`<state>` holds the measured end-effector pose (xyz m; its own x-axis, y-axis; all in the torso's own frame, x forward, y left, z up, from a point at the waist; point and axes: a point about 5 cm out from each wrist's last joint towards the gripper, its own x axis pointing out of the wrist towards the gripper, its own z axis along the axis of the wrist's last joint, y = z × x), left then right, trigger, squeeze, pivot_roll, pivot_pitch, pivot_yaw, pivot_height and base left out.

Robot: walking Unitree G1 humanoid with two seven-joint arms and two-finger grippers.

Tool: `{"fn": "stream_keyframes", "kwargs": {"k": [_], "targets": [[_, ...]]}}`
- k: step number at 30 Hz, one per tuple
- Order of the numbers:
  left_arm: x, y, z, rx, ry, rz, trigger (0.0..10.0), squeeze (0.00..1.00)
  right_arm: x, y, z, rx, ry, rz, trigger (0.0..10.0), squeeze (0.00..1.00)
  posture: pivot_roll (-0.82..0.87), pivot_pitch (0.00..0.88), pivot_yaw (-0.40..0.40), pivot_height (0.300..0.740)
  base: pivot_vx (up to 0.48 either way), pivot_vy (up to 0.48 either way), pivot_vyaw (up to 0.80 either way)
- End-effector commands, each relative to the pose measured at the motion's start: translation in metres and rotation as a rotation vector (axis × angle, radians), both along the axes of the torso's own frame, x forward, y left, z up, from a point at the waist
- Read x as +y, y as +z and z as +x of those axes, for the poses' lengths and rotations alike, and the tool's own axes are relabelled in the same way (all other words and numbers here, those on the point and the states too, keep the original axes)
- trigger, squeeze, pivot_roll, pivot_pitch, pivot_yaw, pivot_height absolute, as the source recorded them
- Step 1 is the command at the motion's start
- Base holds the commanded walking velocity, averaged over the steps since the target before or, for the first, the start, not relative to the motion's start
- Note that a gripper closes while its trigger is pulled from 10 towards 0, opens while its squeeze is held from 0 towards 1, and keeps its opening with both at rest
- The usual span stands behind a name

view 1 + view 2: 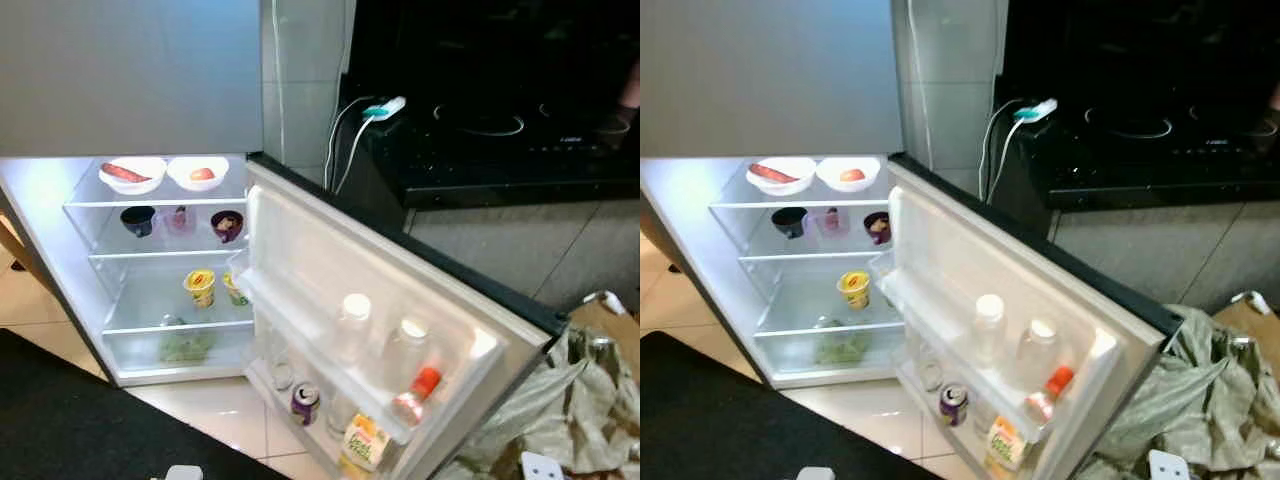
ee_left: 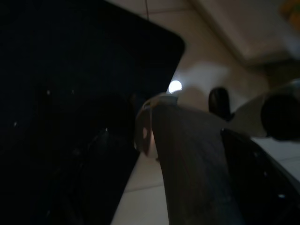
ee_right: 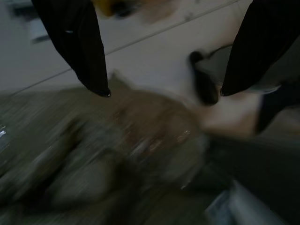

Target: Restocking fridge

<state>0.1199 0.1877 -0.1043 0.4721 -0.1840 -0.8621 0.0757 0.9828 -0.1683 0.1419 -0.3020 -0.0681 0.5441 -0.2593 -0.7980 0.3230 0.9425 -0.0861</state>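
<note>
Right wrist view: your right gripper (image 3: pixel 161 51) hangs wide open, empty, above the crumpled bag (image 3: pixel 93 159); steady it before reaching below.

Black stove (image 1: pixel 500 120) on the right beyond the open door, with a white charger (image 1: pixel 385 108) at its near corner and white cables (image 1: pixel 345 140) hanging down beside the tiled wall (image 1: pixel 300 80). Crumpled olive cloth (image 1: pixel 1200 400) heaped on the floor at lower right; dark mat (image 1: pixel 80 420) on the pale tiles at lower left
</note>
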Motion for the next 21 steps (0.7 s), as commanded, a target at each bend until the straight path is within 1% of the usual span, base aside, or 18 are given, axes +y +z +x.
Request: {"fn": "stream_keyframes", "kwargs": {"k": [1,2,3,5,8,12,13,15,17,19,20,21], "targets": [[-0.006,-0.008,-0.023,0.092,-0.008,-0.019,10.0,0.00,-0.004,0.004,0.004,-0.022,-0.028,-0.033,10.0,0.00,-0.03,0.000,-0.055,0.740,0.000,0.000,0.00],[-0.006,-0.008,-0.023,0.092,-0.008,-0.020,10.0,0.00,-0.008,0.006,0.006,-0.040,-0.055,-0.038,10.0,0.00,-0.03,0.000,-0.055,0.740,0.000,0.000,0.00],[-0.006,-0.008,-0.023,0.092,-0.008,-0.020,10.0,0.00,-0.008,0.006,0.006,-0.040,-0.055,-0.038,10.0,0.00,-0.03,0.000,-0.055,0.740,0.000,0.000,0.00],[-0.006,-0.008,-0.022,0.092,-0.008,-0.023,10.0,0.00,-0.017,0.014,0.013,-0.103,-0.121,-0.038,10.0,0.00,-0.03,0.000,-0.055,0.740,0.000,0.000,0.00],[-0.006,-0.008,-0.022,0.091,-0.008,-0.025,10.0,0.00,-0.018,0.015,0.014,-0.117,-0.133,-0.036,10.0,0.00,-0.03,0.000,-0.055,0.740,0.000,0.000,0.00],[-0.005,-0.007,-0.022,0.090,-0.003,-0.026,10.0,0.00,-0.040,0.041,0.037,-0.294,-0.234,-0.037,10.0,0.00,-0.03,0.000,-0.051,0.740,0.000,0.000,0.00],[-0.005,-0.007,-0.022,0.090,-0.003,-0.026,10.0,0.00,-0.040,0.041,0.037,-0.294,-0.234,-0.037,10.0,0.00,-0.03,0.000,-0.051,0.740,0.000,0.000,0.00],[-0.005,-0.007,-0.022,0.092,-0.004,-0.027,10.0,0.00,-0.047,0.050,0.044,-0.354,-0.264,-0.032,10.0,0.00,-0.03,0.000,-0.052,0.740,0.000,0.000,0.00],[-0.005,-0.007,-0.022,0.093,-0.001,-0.029,10.0,0.00,-0.055,0.062,0.054,-0.444,-0.301,-0.018,10.0,0.00,-0.03,0.000,-0.052,0.740,0.000,0.000,0.00],[-0.006,-0.007,-0.021,0.093,0.000,-0.033,10.0,0.00,-0.064,0.079,0.066,-0.568,-0.343,0.022,10.0,0.00,-0.03,0.000,-0.053,0.740,0.000,0.000,0.00],[-0.006,-0.007,-0.021,0.093,0.000,-0.033,10.0,0.00,-0.064,0.079,0.066,-0.568,-0.343,0.022,10.0,0.00,-0.03,0.000,-0.053,0.740,0.000,0.000,0.00],[-0.007,-0.007,-0.021,0.093,-0.001,-0.034,10.0,0.00,-0.067,0.085,0.070,-0.611,-0.355,0.039,10.0,0.00,-0.03,0.000,-0.053,0.740,0.000,0.000,0.00]]}}
